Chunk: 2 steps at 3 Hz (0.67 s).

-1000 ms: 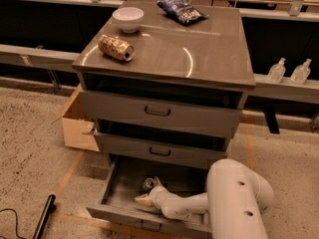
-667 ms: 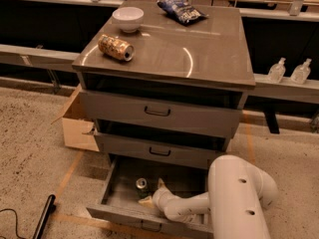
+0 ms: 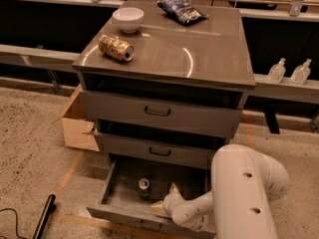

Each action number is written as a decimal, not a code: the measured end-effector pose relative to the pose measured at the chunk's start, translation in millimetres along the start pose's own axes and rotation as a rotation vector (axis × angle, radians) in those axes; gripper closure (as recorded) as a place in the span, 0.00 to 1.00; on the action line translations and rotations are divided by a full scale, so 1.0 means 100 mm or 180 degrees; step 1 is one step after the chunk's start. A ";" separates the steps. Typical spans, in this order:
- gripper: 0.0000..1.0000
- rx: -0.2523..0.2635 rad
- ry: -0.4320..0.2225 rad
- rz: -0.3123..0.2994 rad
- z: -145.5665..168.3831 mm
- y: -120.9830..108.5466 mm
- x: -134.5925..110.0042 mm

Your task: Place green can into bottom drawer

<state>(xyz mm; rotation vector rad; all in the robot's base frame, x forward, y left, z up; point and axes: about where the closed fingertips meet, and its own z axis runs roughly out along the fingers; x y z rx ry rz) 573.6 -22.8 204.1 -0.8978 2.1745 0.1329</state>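
Observation:
The green can (image 3: 143,187) stands upright on the floor of the bottom drawer (image 3: 105,193), which is pulled out from the grey cabinet (image 3: 164,116). My gripper (image 3: 165,200) is inside the drawer just right of the can. It is open and empty, with a small gap to the can. One fingertip (image 3: 173,189) points toward the drawer's back, and the other (image 3: 158,209) lies near its front edge. My white arm (image 3: 244,193) reaches in from the lower right and covers the drawer's right part.
On the cabinet top lie a gold-tan can (image 3: 116,48) on its side, a white bowl (image 3: 128,19) and a blue chip bag (image 3: 182,10). A cardboard box (image 3: 77,126) stands left of the cabinet. Two clear bottles (image 3: 276,71) stand on the ledge at right. A black stick (image 3: 44,217) lies on the floor.
My gripper held the can lying tilted in the drawer a second ago. It has let go and drawn back to the right. The can now stands upright on its own.

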 end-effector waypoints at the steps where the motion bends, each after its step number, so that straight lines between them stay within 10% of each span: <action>1: 0.03 0.0292 0.0202 0.0117 -0.36 -0.19 0.15; 2: 0.00 0.0353 0.0263 0.0180 -0.40 -0.21 0.22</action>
